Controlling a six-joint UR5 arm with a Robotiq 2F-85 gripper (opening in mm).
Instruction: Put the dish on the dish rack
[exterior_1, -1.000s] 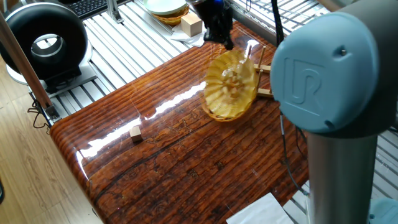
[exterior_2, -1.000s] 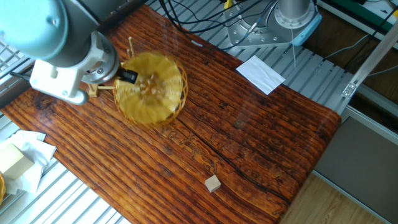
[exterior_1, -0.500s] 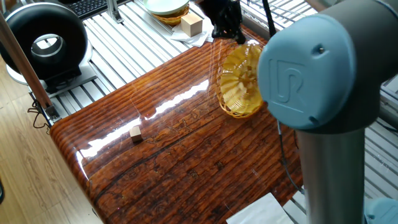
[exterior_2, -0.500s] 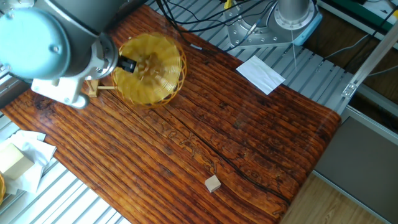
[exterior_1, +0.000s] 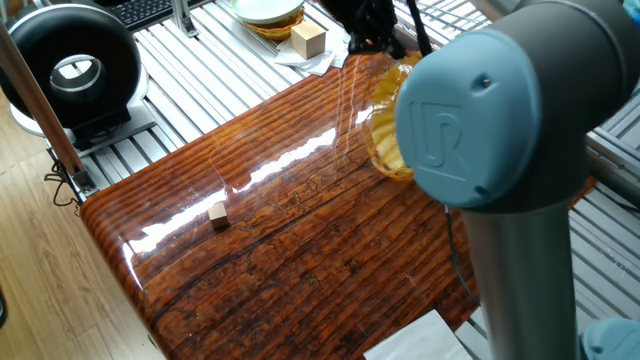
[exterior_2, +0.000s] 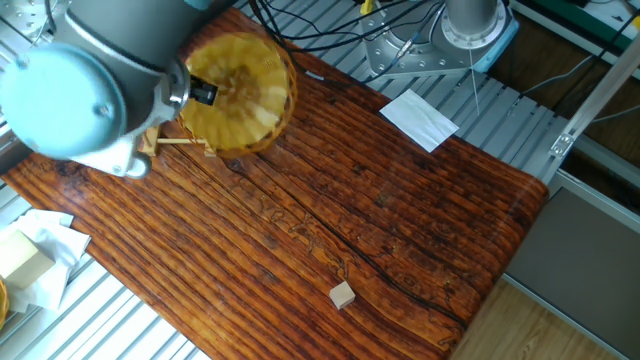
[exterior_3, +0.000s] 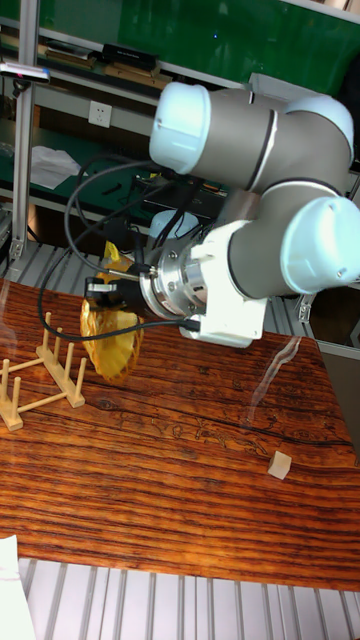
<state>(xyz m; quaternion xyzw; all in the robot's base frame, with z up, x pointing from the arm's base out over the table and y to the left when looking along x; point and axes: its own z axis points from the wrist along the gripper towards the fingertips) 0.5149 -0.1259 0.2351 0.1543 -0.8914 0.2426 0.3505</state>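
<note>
Dish-carrying falls to our UR5 arm (exterior_3: 270, 200), biggest in view. Next the table (exterior_2: 400, 230), then the dish rack (exterior_3: 45, 375). We hold the dish (exterior_3: 110, 340) on edge, off the table, so it can slot between pegs; our gripper (exterior_3: 108, 290) pinches its upper rim, just beside the rack.
</note>
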